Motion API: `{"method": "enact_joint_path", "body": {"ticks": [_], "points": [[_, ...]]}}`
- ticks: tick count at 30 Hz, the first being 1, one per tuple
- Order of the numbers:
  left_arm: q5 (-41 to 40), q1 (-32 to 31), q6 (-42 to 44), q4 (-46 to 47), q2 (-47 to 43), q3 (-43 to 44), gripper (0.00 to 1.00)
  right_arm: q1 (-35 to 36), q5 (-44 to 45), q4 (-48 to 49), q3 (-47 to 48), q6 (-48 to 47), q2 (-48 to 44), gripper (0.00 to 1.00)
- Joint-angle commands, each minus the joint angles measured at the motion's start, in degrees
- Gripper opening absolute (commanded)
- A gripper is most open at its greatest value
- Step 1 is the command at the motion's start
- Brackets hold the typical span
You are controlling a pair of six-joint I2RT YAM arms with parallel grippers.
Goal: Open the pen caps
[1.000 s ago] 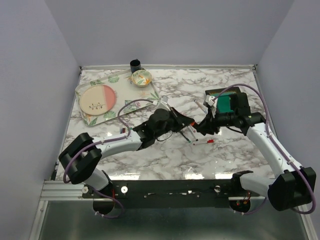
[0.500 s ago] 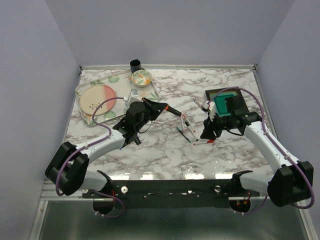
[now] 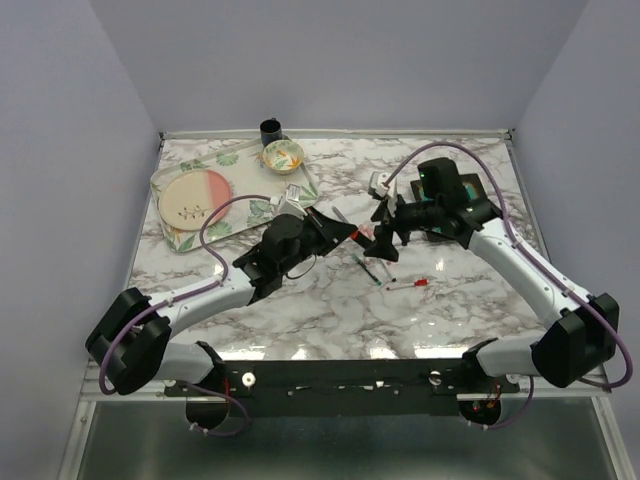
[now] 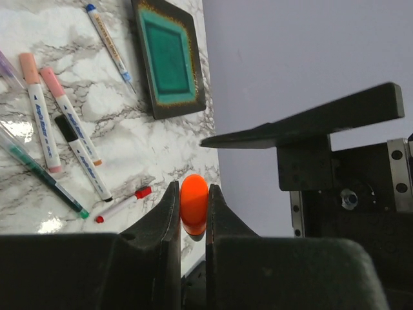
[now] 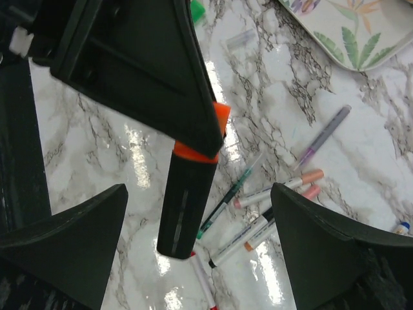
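Right wrist view: pinching the orange cap (image 5: 219, 119) tight in left fingers (image 5: 174, 97), hanging the black highlighter barrel (image 5: 184, 206) between wide-open right fingers (image 5: 103, 206), touching neither, likely staging a grab-and-pull to uncap. Leaving other pens (image 5: 271, 194) lying on the bench (image 5: 258, 77) beneath the fingers.

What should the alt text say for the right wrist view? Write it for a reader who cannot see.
The left gripper pinches the orange end of a black highlighter, whose body hangs untouched between the open fingers of the right gripper. Below, thin pens lie scattered on the marble table; a leaf-patterned tray shows top right.
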Motion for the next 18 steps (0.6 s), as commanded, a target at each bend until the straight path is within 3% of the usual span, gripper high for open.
{"method": "enact_joint_path", "body": {"ticks": [1,4,7,9,10,11,15,18], "points": [[-1.5,-1.5,0.0,-0.4,-0.5,1.0,0.00,6.0,12.3,2.3,2.8,3.7,4.6,1.00],[-1.8,-1.6,-0.2,0.0,-0.3,1.0,0.00,6.9,14.1,2.8,2.7,4.9,6.8,0.97],[-2.1,-1.6,-0.3,0.3,-0.4,0.7,0.00,7.7,13.3,2.1,2.1,5.2,8.3,0.88],[-2.6,-1.7,-0.4,0.6,-0.5,0.6,0.00,8.2,12.7,1.3,2.0,5.6,9.5,0.65],[-3.2,-1.7,-0.4,0.5,-0.8,0.4,0.00,8.3,11.4,0.9,2.1,5.7,9.7,0.47],[-4.0,-1.5,-0.5,0.3,-1.0,0.1,0.00,8.3,11.1,-0.1,2.4,5.9,10.2,0.01],[-12.7,1.5,-1.3,-2.3,-5.4,-2.9,0.00,8.3,10.7,-2.3,0.7,5.8,10.5,0.00],[-15.8,7.8,-4.2,-1.9,-8.9,-7.4,0.00,8.3,10.4,-2.0,-3.8,5.2,9.6,0.01]]}}
